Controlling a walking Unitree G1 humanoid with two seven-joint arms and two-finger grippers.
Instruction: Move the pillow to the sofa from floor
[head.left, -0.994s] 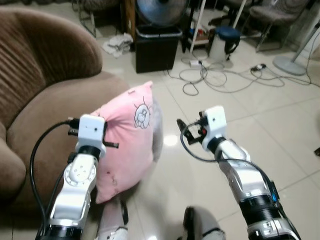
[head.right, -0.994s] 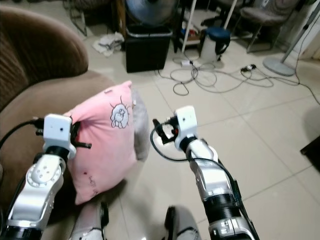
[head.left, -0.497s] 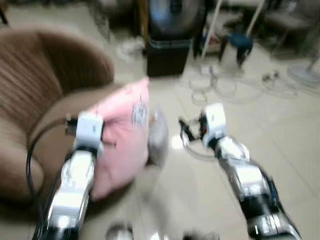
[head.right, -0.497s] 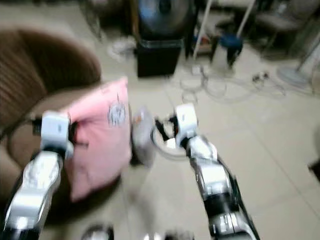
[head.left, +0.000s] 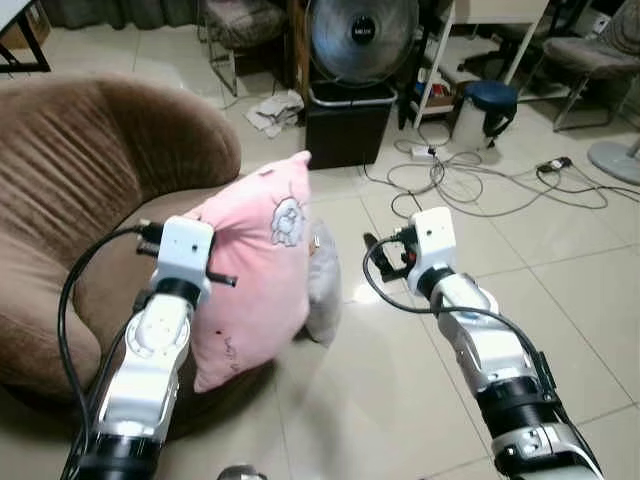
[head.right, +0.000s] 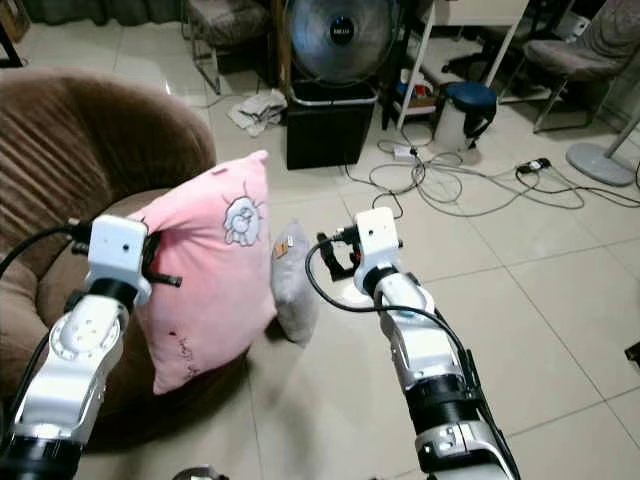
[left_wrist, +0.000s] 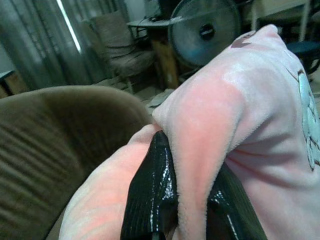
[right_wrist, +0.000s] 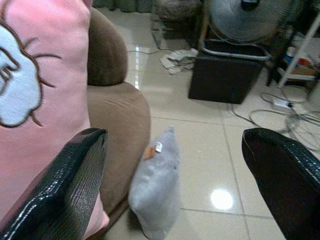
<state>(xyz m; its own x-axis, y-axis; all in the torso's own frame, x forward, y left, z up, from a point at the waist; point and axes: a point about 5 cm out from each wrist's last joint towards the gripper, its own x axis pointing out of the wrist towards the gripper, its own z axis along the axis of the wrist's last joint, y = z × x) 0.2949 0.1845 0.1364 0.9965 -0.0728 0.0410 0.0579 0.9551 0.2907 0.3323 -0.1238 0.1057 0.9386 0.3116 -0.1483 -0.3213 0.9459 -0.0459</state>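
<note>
- Left gripper (left_wrist: 192, 212): clamped on a fold of the pink plush pillow with a white cartoon patch (head.left: 262, 270); fingertips buried in the fabric, wrist housing covering them in the head views.
- Pink pillow: held up off the floor at 9 o'clock of centre, tilted, top corner toward 12 o'clock; lower corner over the front edge of the brown ribbed velvet sofa (head.left: 70, 190), contact there hard to make out.
- Right gripper (right_wrist: 172, 165): released, black fingers (right_wrist: 70, 185) spread wide, nothing between them; sits at 3 o'clock of the pillow, apart from it.
- Small grey cushion with an orange tag (head.right: 292, 285): upright on the pale tiled floor (head.left: 560, 290) between pillow and right gripper; partly hidden behind the pillow's edge in the left eye view.
- Background at 12 o'clock: round standing fan (head.left: 362, 35) above a black box-shaped bin (head.left: 346, 125); tangle of grey cables (head.left: 470, 175) at 1 o'clock.
</note>
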